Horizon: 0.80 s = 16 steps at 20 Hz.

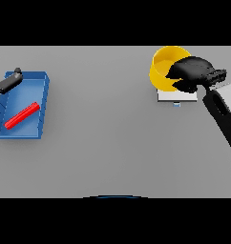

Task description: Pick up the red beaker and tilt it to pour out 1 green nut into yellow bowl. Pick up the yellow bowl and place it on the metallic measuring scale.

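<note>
The yellow bowl (164, 66) sits at the far right on top of the pale metallic measuring scale (175, 96). My right hand (194, 71) reaches in from the right, its dark fingers curled over the bowl's right rim and side. The red beaker (22, 115) lies on its side inside a blue tray (44, 102) at the far left. My left hand (7, 82) hangs at the left edge over the tray's back corner, apart from the beaker; its finger pose is unclear. No green nut shows.
The blue tray stands by the table's left edge. The scale's small blue mark (176, 104) shows at its near side. My right forearm (225, 112) slants across the right edge.
</note>
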Tool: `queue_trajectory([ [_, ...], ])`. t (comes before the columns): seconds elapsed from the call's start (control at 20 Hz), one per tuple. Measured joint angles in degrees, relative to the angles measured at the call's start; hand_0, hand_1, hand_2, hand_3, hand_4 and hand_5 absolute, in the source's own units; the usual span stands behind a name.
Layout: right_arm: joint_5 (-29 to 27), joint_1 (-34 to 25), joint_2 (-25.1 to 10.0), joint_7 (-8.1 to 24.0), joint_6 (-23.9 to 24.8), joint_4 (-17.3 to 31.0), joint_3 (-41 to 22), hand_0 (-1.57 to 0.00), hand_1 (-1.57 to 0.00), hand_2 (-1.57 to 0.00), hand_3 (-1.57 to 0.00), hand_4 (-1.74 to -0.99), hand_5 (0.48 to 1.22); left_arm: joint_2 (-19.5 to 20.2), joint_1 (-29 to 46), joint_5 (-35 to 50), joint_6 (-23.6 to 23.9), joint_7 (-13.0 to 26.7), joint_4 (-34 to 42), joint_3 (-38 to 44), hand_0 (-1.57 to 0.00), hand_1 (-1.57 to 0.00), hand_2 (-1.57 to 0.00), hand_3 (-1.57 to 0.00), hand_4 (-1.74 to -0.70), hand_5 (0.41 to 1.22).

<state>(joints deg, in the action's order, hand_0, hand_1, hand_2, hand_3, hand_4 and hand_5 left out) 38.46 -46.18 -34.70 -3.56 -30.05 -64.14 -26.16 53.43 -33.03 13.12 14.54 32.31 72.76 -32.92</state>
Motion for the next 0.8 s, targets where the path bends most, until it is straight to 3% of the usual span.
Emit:
queue_trajectory([
  [0.15,0.8,-1.5,-0.1,-2.9,3.2,6.4,0.2,-1.57,-1.57,-1.57,-1.18,-1.721,1.221,0.2,0.1,-0.1,0.2,0.1,-0.2,0.2,0.0,0.0,0.0,0.0,-0.82,0.772],
  [0.45,2.2,-3.6,2.4,-4.1,9.2,18.5,-0.4,-1.57,-1.57,-1.57,-1.39,-1.724,1.221,0.3,-0.4,-0.1,-0.3,1.3,-0.7,0.2,0.0,0.0,0.0,0.0,-0.81,0.753],
  [0.75,2.1,-4.3,4.3,-5.7,12.5,25.3,-1.1,-1.57,-1.49,-1.57,-1.5,-1.727,1.221,0.1,-0.4,-0.4,-0.1,0.3,-0.7,0.0,0.0,0.0,0.0,0.0,-0.8,0.725],
  [0.8,2.1,-4.7,4.9,-4.5,12.8,26.3,-1.1,-1.57,-1.48,-1.57,-1.51,-1.727,1.221,0.0,0.1,-0.4,0.3,0.6,-0.1,-0.2,0.0,0.0,0.0,0.0,-0.81,0.728],
])
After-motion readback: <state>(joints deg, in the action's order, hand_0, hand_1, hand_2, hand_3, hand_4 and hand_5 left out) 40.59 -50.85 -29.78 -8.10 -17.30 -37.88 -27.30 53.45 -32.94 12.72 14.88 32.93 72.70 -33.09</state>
